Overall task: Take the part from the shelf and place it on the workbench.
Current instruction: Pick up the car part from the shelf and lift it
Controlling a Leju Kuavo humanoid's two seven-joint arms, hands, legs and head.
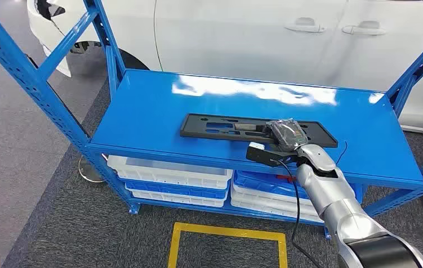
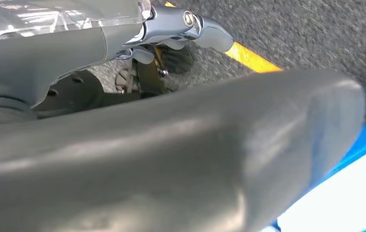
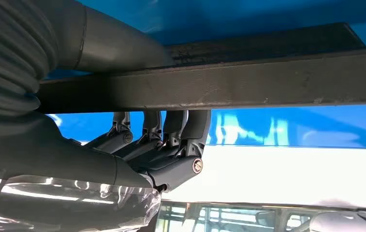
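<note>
- The part (image 1: 256, 130), a long flat black panel with cut-outs, is lying lengthwise on the top level of the blue shelf (image 1: 142, 111), in the middle of the head view.
- The right hand (image 1: 287, 134) is sitting at the panel's right portion, just right of the frame's centre; in the right wrist view its fingers (image 3: 171, 133) are curling up against one face of the black panel while the thick thumb is lying along the opposite face, so the hand is clamping the part between them.
- The left hand (image 2: 171, 154) is taking up most of the left wrist view, with grey carpet and a yellow line behind it; whether its fingers are apart or together I cannot tell.
- White and blue trays (image 1: 170, 173) are stacking on the lower level of the shelf, in the lower middle of the head view.
- A white car (image 1: 253, 33) is standing behind the shelf across the top of the frame.
- A yellow floor marking (image 1: 227, 230) is outlining a rectangle on the grey carpet at the bottom centre.
</note>
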